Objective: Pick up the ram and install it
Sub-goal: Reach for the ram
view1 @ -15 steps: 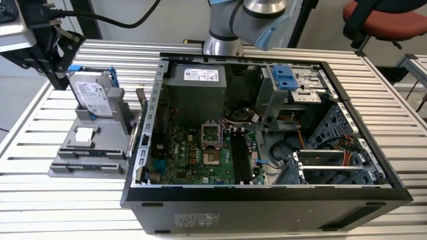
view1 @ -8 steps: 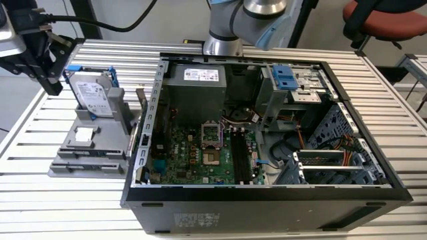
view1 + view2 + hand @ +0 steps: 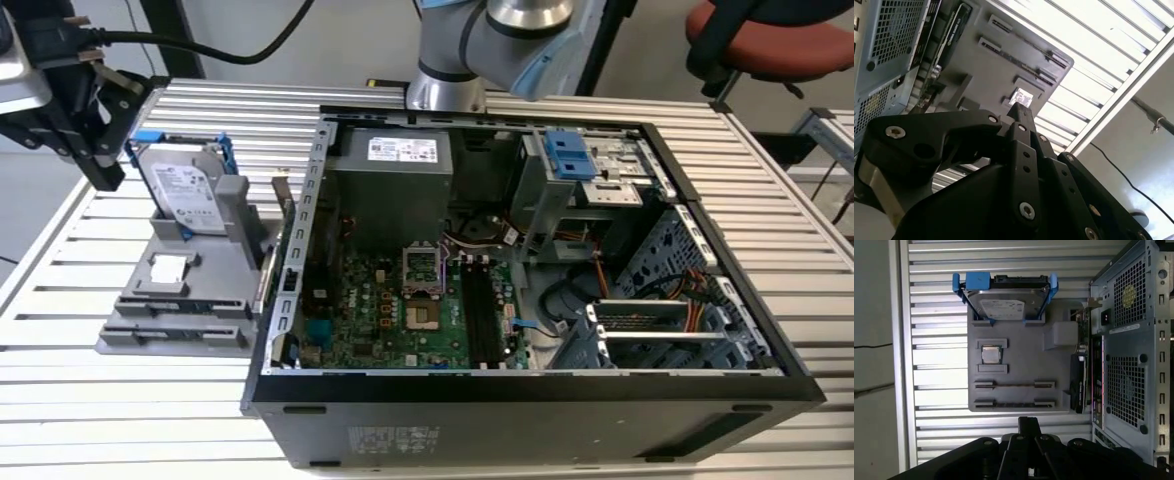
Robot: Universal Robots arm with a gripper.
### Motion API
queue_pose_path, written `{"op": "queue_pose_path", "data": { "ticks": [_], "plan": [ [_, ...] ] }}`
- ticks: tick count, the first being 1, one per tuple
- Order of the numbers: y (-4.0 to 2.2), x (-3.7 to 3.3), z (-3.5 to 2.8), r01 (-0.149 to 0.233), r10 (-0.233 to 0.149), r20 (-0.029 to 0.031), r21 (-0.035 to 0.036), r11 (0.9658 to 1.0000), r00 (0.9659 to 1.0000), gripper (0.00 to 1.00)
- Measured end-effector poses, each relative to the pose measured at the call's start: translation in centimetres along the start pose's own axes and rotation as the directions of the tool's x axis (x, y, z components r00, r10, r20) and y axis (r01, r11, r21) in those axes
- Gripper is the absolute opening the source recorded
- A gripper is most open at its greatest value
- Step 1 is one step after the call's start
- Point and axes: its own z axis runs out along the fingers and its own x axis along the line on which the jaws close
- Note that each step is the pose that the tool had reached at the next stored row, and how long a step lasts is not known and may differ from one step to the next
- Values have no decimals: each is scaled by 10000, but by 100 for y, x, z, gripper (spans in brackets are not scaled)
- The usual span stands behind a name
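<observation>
While the gripper [image 3: 1029,424] hangs above the gray fixture tray [image 3: 1019,360], apart from everything on it, its fingers are drawn together into 1 narrow tip with nothing between them. The ram [image 3: 1014,385] is not yet touched. It stands on edge in 1 of the tray's 2 slotted rests, a thin line in the first wrist view, between the processor chip [image 3: 990,354] and the second rest [image 3: 1014,403]. That rest seems to carry a like stick, though I cannot tell for sure. The hard drive in its blue bracket [image 3: 1004,300] stands at the tray's other end. A dark expansion card [image 3: 1077,385] stands just beside the rests, between them and the open computer case [image 3: 534,390].

The step in hand looks like the reach for the ram, so the task is at its start. To do it well, I judge that the fingers must spread before they come low. The wrist should turn so the pads face the stick's 2 flat sides, and the tip should centre between the end brackets. The stick is thin and probably sits loosely, so a straight descent and a gentle squeeze suit it. A skewed closing could tip it or knock the neighbouring card.
</observation>
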Motion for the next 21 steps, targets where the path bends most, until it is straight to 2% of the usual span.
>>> {"op": "queue_pose_path", "data": {
  "ticks": [18, 19, 21],
  "plan": [
    [0, 0, 0, 0, 0, -16, 0, 10000, 10000, 0],
    [0, 0, 0, 16, -16, -16, 0, 10000, 10000, 0],
    [0, 0, 0, 310, -310, -28, -3, 9995, 9995, 0]
  ]
}}
